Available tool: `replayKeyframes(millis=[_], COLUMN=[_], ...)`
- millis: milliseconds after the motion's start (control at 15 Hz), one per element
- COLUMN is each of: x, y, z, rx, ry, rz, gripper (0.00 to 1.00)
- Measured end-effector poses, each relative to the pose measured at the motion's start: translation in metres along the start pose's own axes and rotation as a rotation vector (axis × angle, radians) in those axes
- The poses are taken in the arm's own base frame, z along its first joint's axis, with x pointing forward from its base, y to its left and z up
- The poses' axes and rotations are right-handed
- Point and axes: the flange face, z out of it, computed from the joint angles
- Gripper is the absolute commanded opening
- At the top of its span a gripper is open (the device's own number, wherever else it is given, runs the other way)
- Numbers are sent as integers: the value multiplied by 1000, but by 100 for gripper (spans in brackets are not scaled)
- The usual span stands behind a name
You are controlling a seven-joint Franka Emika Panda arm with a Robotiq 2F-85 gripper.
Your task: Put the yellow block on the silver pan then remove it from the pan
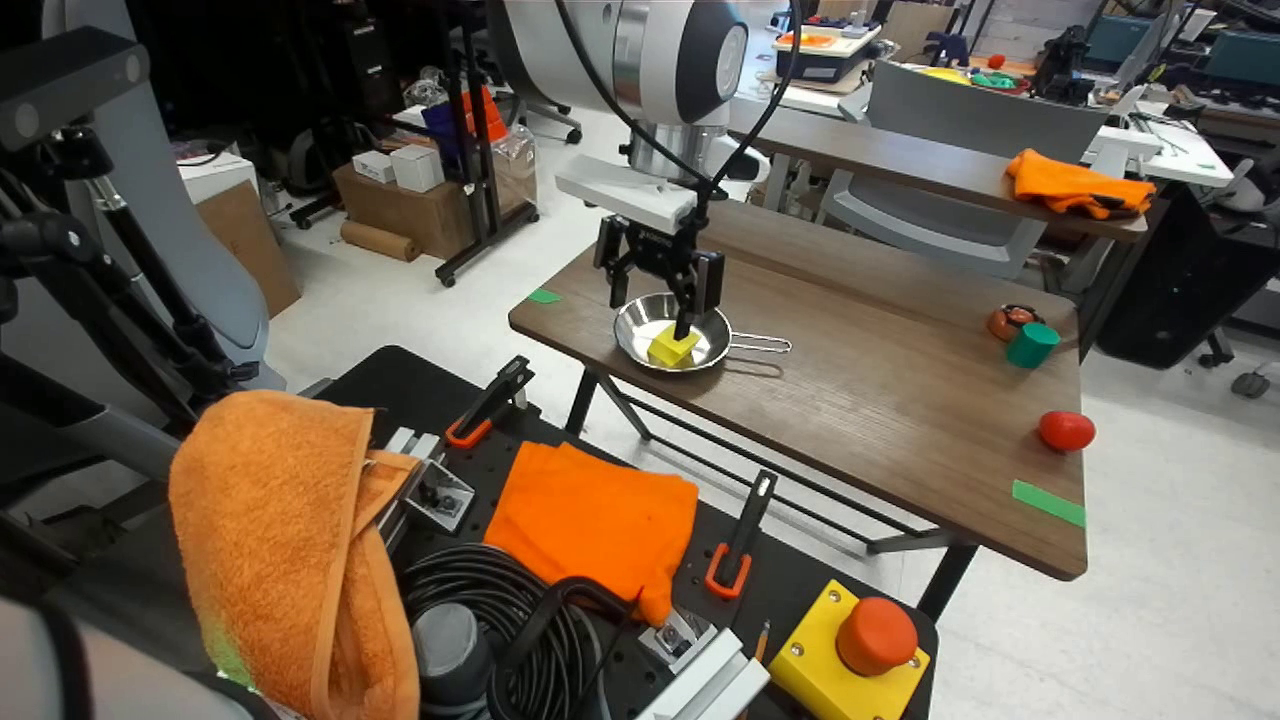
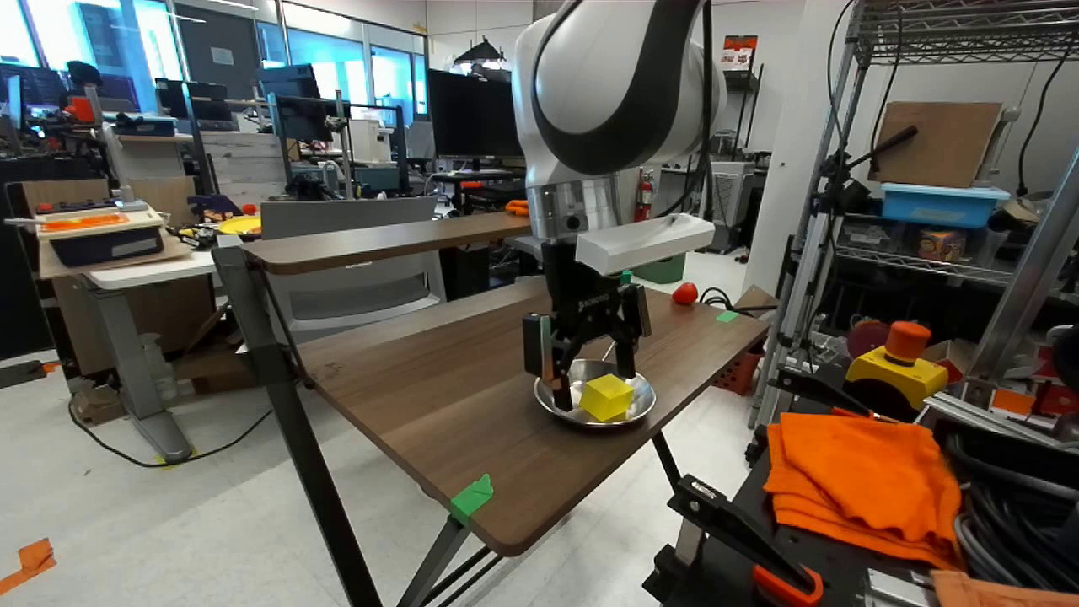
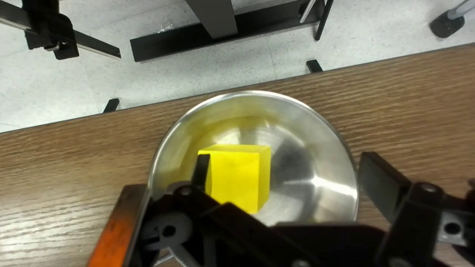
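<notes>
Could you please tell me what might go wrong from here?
In the wrist view, the yellow block sits nearer one finger of the open gripper, so closing might shove or tip it. The other finger shows beside the rim of the silver pan, so it might catch there. The pan sits near an edge of the table, so a hard bump could perhaps send it over.

It's bright, and the windows (image 2: 156, 38) glow blue-white. In an exterior view, the top left corner (image 1: 250, 60) is too dark to be sure what's there, and a soft shadow lies by the pan (image 1: 636, 327) on the table (image 1: 880, 400). In the wrist view, the pan has shiny streaks, the block (image 3: 235, 178) tints it yellow, and the fingers (image 3: 382, 183) look fuzzy.
</notes>
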Motion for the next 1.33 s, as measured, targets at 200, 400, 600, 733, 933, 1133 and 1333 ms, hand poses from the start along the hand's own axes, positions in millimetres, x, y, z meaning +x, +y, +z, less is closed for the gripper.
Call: replayKeyframes(millis=[200,400,600,733,933,1133,1333], x=[0,2,4,3,0,-4,-5], y=[1,5,9,9,9,9,10], z=[-1,-4,-10,-11,-8,-4,-3], rx=[-1,-2,-1,-2,-5,-8,-12], ry=[1,9,19,21,13,5,1], rz=[2,6,14,13,10,8,12], gripper=[100,100,100,100,100,100,100])
